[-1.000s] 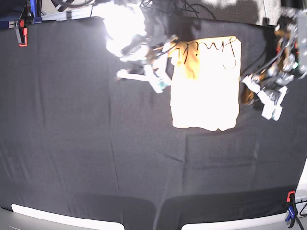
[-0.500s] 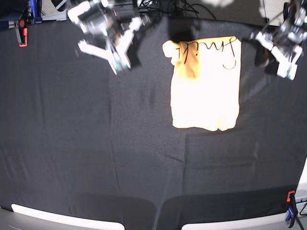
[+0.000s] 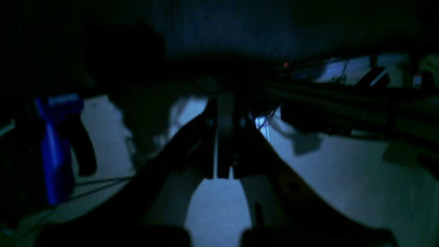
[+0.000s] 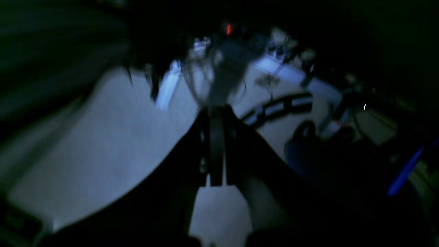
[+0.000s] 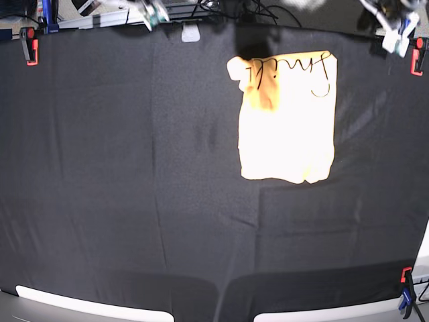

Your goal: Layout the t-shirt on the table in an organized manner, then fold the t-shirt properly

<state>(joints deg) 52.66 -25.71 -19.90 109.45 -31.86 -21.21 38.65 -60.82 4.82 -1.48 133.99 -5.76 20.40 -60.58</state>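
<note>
The t-shirt [image 5: 287, 117] lies on the table [image 5: 120, 201] toward the far side and right of centre in the base view, already folded into a tall neat rectangle with a darker fold of cloth near its top left corner and black script along the top edge. The left gripper [image 5: 397, 25] sits at the far right corner of that view and the right gripper [image 5: 153, 10] at the far edge on the left, both well apart from the shirt. Each wrist view is dark, but the left gripper [image 3: 224, 151] and right gripper [image 4: 215, 154] both show their jaws pressed together with nothing between them, pointing out over the floor beyond the table. Judged from how the cloth lies, the folding looks essentially done and the step in hand is parking the arms. To do that well, both arms should stay high and clear of the black cloth so no finger drags or wrinkles it, keep away from the red clamps [image 5: 28, 41] at the edges, and leave the shirt undisturbed. If a last tidy were wanted, the bottom edge looks slightly uneven and the top left corner a little bunched; any touch there should be light, pressing flat rather than pulling, so the stacked layers do not slide apart
</note>
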